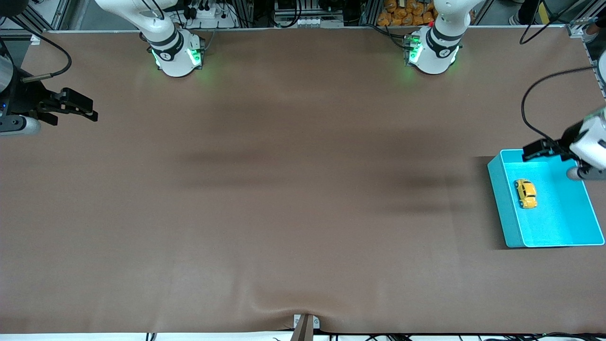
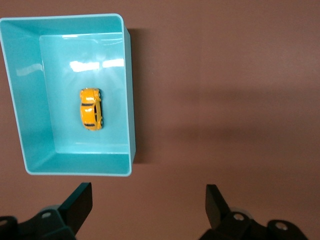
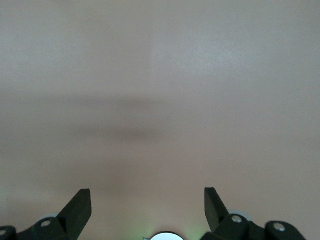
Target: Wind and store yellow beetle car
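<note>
Both arms are glossy white with rounded casings. Each base (image 1: 177,54) is a white dome ringed by a black band and lit by green lights, with a small dark round mark on the shell. The second base (image 1: 433,52) looks the same. Black cables run along both arms; one loops in a wide curve near the left arm's wrist, whose white housing ends in a grey cylinder. The left end effector (image 1: 537,150) is matte black, as is the right end effector (image 1: 78,106). In the wrist views the black fingers (image 2: 80,202) are flat, angular wedges with silver screws at their mounts (image 3: 232,218).
</note>
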Controlling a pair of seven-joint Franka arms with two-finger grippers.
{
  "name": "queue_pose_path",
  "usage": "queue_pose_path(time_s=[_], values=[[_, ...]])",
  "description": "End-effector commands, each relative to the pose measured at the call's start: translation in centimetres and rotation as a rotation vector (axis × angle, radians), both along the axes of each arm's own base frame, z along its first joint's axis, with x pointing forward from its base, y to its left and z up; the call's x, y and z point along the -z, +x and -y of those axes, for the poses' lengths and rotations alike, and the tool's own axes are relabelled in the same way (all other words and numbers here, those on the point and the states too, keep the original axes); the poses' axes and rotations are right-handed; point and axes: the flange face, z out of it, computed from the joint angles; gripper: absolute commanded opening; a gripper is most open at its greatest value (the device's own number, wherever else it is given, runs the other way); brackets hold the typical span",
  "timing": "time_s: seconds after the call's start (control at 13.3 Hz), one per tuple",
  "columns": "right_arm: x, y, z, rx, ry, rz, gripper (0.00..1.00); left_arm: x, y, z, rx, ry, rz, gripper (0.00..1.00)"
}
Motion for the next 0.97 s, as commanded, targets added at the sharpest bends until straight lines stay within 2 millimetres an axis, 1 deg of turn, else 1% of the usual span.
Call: queue_pose_path(time_s=[0.0, 0.15, 0.3, 0.6, 0.75, 0.82, 0.9], values=[[-0.3, 0.2, 0.0, 0.016, 0.012, -0.002, 1.0, -3.6, -2.7, 3.1, -0.033, -0.014, 0.015, 1.0], [-0.3, 0.2, 0.0, 0.016, 0.012, -0.002, 1.0, -5.5, -3.4, 6.0, -0.033, -0.009, 0.014, 1.0], [-0.3, 0.2, 0.2, 0.019, 0.012, -0.002, 1.0, -7.6, -3.9, 8.4, -0.053, -0.006, 0.009, 1.0], [-0.2, 0.2, 0.1, 0.018, 0.012, -0.003, 1.0, -11.2, -5.2, 9.9, -0.036, -0.006, -0.034, 1.0], [-0.2, 0.2, 0.2, 0.019, 0.012, -0.003, 1.0, -12.6, -5.8, 9.9, -0.024, -0.029, -0.062, 1.0], [-0.2, 0.2, 0.2, 0.019, 0.012, -0.003, 1.0, -13.1, -6.0, 9.3, -0.03, -0.056, -0.07, 1.0], [-0.2, 0.2, 0.2, 0.019, 0.012, -0.005, 1.0, -13.4, -6.0, 9.4, -0.011, -0.063, -0.071, 1.0]])
